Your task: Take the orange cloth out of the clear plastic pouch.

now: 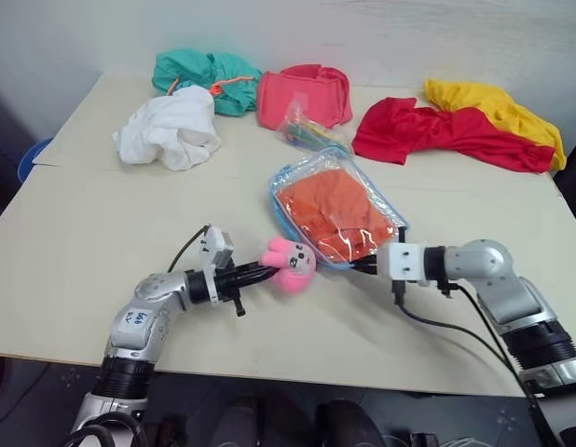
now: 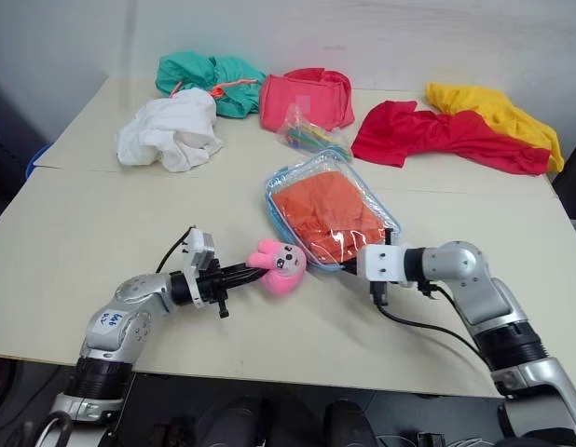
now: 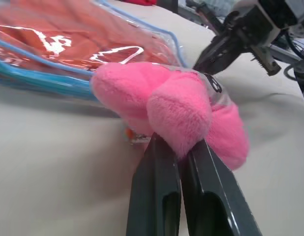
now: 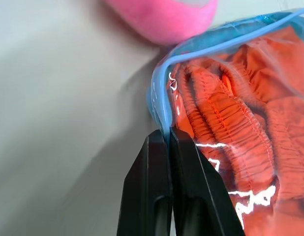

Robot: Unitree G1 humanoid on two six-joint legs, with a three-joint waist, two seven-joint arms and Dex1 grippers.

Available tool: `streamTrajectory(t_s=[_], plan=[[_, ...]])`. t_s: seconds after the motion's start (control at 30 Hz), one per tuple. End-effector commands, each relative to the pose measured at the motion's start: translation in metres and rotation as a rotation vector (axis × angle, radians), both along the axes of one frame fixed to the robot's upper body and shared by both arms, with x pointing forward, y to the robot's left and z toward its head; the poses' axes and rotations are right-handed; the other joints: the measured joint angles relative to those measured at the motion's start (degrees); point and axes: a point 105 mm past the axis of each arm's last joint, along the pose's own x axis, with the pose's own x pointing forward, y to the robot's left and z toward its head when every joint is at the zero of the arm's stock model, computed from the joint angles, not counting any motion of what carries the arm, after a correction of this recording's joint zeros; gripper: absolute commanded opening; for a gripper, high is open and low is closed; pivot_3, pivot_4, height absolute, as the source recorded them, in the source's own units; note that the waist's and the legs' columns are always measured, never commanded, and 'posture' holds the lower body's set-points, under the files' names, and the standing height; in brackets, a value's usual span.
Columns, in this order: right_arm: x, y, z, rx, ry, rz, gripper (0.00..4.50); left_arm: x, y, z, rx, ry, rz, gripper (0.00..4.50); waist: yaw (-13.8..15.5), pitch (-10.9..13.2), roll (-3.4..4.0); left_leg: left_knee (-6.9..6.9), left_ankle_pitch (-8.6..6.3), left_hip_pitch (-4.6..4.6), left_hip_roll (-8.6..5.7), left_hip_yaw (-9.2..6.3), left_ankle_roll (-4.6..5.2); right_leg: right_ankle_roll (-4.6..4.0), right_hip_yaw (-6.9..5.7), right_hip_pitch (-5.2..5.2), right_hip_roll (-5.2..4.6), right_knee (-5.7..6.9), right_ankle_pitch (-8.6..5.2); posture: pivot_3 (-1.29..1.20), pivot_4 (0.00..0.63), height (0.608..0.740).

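While pinched at both near corners, sits flat on the table (image 1: 102, 233): clear plastic pouch (image 1: 302, 175), mid-table, orange cloth (image 1: 333, 212) sealed inside and filling most of it. Runs long from the far-left corner down toward the near-right one, on a diagonal across the tabletop, blue zipper trim tracing the rim all the way round. Right gripper (image 4: 167, 140) pressed together on the pouch's near edge, black fingers nipping the blue trim just at the rounded corner, cloth lying directly beyond the fingertips (gathered elastic folds visible through the plastic in the right wrist view). Left gripper (image 3: 177, 147) closed too, clamped on the pink plush charm (image 1: 288, 264) that hangs off the pouch's near-left corner. Both tools at the near end, then, reaching in from opposite sides, left pointing right and right pointing left, pouch stretching away between them. Nearer to the cloth itself: the right, already touching the plastic over it; the left a little further off, holding only the charm. Everything turning on that axis now. Looks like a pull-apart along the near edge to work the zipper open, with the cloth to come out toward the robot, though where exactly the mouth lies cannot be told. Well clear at the far side: white cloth (image 1: 171, 128), teal cloth (image 1: 206, 73), coral-pink cloth (image 1: 307, 93), red cloth (image 1: 437, 132), yellow cloth (image 1: 493, 110), and a small bag of colourful items (image 1: 308, 132) just beyond the pouch's far corner.
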Motion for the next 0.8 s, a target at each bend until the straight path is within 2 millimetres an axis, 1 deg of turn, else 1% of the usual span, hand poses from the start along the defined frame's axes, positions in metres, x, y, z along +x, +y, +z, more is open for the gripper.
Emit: streamTrajectory(t_s=[0.03, 0.2, 0.37, 0.53, 0.63, 0.7, 0.8], plan=[[-0.017, -0.02, 0.004, -0.033, 0.019, 0.083, 0.01, 0.009, 0.02, 0.018, -0.015, -0.054, 0.042, 0.0, -0.02, 0.0, 0.0, 0.0, 0.0, 0.0, 0.0, 0.0, 0.0, 0.0, -0.01, 0.0, 0.0, 0.0, 0.0, 0.0, 0.15, 0.74], [-0.036, -0.04, 0.007, -0.036, 0.072, 0.189, 0.01, 0.016, 0.046, 0.029, -0.015, -0.038, 0.077, 0.0, -0.06, 0.01, -0.02, 0.0, 0.0, 0.01, 0.0, -0.02, 0.0, 0.0, -0.07, 0.05, -0.01, -0.05, 0.0, 0.0, 0.15, 0.74], [-0.043, -0.052, 0.01, -0.031, 0.098, 0.248, 0.01, 0.014, 0.062, 0.033, 0.006, -0.022, 0.074, 0.0, -0.16, 0.01, -0.02, 0.01, 0.0, 0.02, 0.03, -0.04, 0.0, 0.0, -0.09, 0.06, 0.01, -0.03, 0.0, 0.0, 0.15, 0.74], [-0.041, -0.063, 0.013, -0.04, 0.103, 0.241, 0.01, 0.005, 0.075, 0.038, -0.005, 0.023, 0.065, 0.0, -0.11, 0.02, -0.01, 0.02, 0.0, 0.01, 0.04, -0.06, 0.0, 0.0, -0.08, 0.06, -0.02, -0.04, 0.0, 0.0, 0.15, 0.74], [-0.034, -0.073, 0.016, -0.062, 0.076, 0.212, 0.01, 0.0, 0.095, 0.034, 0.018, 0.058, 0.116, 0.0, -0.41, 0.02, -0.01, 0.01, 0.0, 0.02, 0.04, -0.07, 0.0, 0.0, -0.06, 0.06, -0.01, -0.05, 0.0, 0.0, 0.15, 0.74], [-0.029, -0.077, 0.018, -0.063, 0.07, 0.197, 0.01, -0.002, 0.104, 0.031, 0.026, 0.069, 0.148, 0.0, -0.51, 0.02, -0.01, 0.0, 0.0, 0.02, 0.07, -0.08, 0.0, 0.0, -0.08, 0.05, -0.01, -0.04, 0.0, 0.0, 0.15, 0.74], [-0.024, -0.079, 0.017, -0.065, 0.056, 0.183, 0.01, -0.004, 0.113, 0.028, 0.041, 0.076, 0.183, 0.0, -0.52, 0.02, 0.0, 0.01, 0.0, 0.02, 0.07, -0.09, 0.0, 0.0, -0.08, 0.06, -0.03, -0.04, 0.0, 0.0, 0.15, 0.74]])
